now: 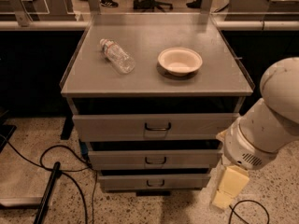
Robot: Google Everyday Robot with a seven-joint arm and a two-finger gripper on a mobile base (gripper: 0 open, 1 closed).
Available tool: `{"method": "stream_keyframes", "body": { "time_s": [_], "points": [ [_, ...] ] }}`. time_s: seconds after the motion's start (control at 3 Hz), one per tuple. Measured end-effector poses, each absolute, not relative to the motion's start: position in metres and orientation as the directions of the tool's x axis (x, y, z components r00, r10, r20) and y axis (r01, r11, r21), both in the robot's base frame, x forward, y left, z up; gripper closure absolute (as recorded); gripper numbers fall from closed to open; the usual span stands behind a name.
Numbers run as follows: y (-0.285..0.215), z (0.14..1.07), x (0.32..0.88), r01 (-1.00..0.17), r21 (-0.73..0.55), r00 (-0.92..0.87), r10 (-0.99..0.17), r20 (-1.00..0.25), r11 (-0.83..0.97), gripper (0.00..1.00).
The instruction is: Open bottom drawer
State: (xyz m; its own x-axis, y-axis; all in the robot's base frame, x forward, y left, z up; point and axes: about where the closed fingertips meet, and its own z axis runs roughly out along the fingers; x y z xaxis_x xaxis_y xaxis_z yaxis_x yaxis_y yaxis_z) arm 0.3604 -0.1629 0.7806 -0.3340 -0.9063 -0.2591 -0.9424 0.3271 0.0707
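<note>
In the camera view, the bottom drawer (182, 181) sat lowest of three grey fronts under the bench (140, 80), with its dark loop handle (155, 183) at centre. The gripper (230, 186) hung at the lower right, just beside that drawer's right end, and whether it was spread or closed could not be told. On the bench, a plastic bottle (117, 56) lay on its side near a bowl (180, 61).

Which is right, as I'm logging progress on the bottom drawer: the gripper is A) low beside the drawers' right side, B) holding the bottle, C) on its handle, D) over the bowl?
A: the gripper hangs low to the right of the bottom drawer, away from its handle.
</note>
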Motion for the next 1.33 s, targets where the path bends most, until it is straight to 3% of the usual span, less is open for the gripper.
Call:
{"method": "stream_keyframes", "body": {
  "time_s": [0.67,1.33],
  "points": [
    [-0.166,0.738,0.356,-0.934,0.100,-0.358,-0.899,-0.254,0.344,0.00],
    [-0.182,0.607,0.357,-0.903,0.193,-0.425,-0.866,-0.262,0.385,0.00]
  ]
}}
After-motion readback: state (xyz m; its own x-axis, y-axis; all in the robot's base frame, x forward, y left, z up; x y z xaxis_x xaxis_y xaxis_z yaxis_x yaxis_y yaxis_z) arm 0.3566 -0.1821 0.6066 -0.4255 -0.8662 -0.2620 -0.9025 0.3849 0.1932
